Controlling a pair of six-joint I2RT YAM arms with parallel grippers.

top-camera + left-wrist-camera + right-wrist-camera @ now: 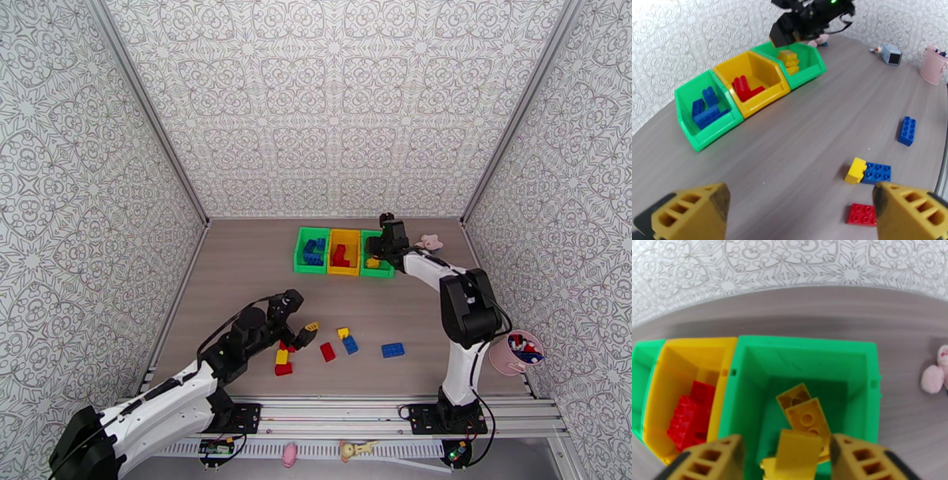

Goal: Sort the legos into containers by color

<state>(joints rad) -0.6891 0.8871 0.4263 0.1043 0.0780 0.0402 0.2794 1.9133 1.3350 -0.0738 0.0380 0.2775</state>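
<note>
Three joined containers stand at the back: a green bin [310,251] with blue legos [707,108], a yellow bin [344,253] with red legos [744,87], and a green bin [805,342] with yellow legos [805,413]. My right gripper [786,461] hangs open over this last bin, a yellow brick [798,451] loose between its fingers. My left gripper [802,213] stands open low over the table, near loose legos: a red one [862,215], a yellow one [855,170] touching a blue one [877,173], and a blue one [907,131] farther right.
More red and yellow bricks [282,361] lie under the left arm. A pink round cup [517,353] stands at the right edge. A pink toy [430,241] lies right of the bins, near a small grey box [891,54]. Patterned walls enclose the table.
</note>
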